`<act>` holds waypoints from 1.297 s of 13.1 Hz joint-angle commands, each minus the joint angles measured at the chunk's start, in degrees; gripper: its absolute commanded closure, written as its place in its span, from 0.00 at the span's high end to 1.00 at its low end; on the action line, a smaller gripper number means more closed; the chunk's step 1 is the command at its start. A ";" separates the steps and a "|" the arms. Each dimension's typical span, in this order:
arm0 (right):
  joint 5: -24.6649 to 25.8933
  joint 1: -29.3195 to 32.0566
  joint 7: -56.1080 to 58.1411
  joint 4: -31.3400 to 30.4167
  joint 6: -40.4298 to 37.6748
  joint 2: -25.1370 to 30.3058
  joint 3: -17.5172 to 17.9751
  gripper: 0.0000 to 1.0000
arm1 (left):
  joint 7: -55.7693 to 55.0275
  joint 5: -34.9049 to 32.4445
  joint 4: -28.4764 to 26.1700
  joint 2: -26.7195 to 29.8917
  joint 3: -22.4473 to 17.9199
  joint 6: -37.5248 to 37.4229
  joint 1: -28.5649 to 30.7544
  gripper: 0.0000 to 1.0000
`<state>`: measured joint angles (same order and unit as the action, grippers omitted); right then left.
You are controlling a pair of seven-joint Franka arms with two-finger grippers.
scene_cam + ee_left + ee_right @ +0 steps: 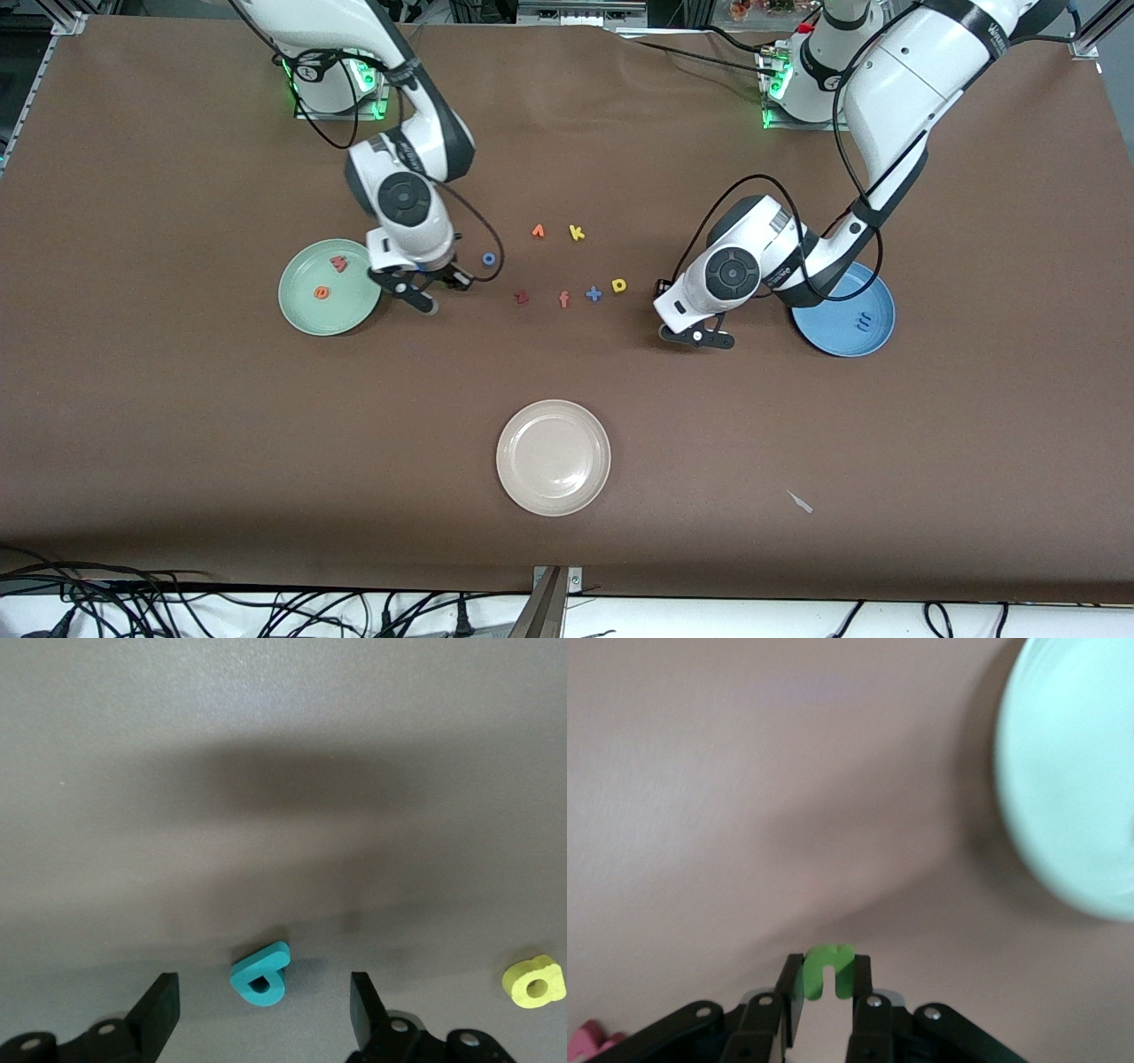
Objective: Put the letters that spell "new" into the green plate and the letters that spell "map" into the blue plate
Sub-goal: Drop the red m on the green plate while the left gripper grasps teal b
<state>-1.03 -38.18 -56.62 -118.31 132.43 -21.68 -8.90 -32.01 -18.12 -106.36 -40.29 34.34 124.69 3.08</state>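
My right gripper (428, 297) (827, 979) is shut on the green n (826, 971), low over the table beside the green plate (301, 312) (1072, 788). The coral-red w (338, 263) and the orange e (322, 291) lie in that plate. My left gripper (702, 336) (261, 994) stands open and low over the table, between the yellow p (619, 284) (534, 981) and the blue plate (833, 341). The teal a (261, 974) lies between its fingers, untouched, and is hidden in the front view. The blue m (861, 321) lies in the blue plate.
Between the arms lie a blue o (488, 259), an orange piece (538, 231), a yellow k (577, 233), a dark red z (521, 297), an orange-red f (563, 299) and a blue plus (594, 293). A cream-white plate (523, 483) sits nearer the front camera.
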 commanded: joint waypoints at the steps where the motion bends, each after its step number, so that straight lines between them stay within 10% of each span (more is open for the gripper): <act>1: 0.24 -0.14 14.46 -1.92 -4.10 4.44 -5.58 0.00 | -1.13 -1.48 0.36 0.03 -0.50 0.03 -0.88 0.73; 6: -0.20 0.04 29.10 -9.72 3.86 4.71 -13.07 0.11 | -1.12 -1.56 0.45 -1.28 -0.76 0.12 -1.67 0.64; 7: -0.20 0.21 29.37 -11.06 5.98 4.63 -13.68 0.40 | -1.12 -1.65 0.36 -1.37 -0.76 0.12 -1.67 0.63; 8: -0.29 0.21 29.63 -10.81 5.83 4.71 -14.03 0.99 | -1.12 -1.65 0.36 -1.46 -0.85 0.03 -1.67 0.61; 17: -0.73 0.21 42.60 14.12 -30.69 9.45 -16.22 1.00 | -1.12 -1.65 0.36 -1.90 -1.11 0.03 -1.67 0.32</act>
<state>-1.15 -37.71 -20.42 -109.96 109.24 -13.97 -23.33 -32.25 -18.19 -106.14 -41.36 33.89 124.52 2.07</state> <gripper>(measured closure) 0.000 0.621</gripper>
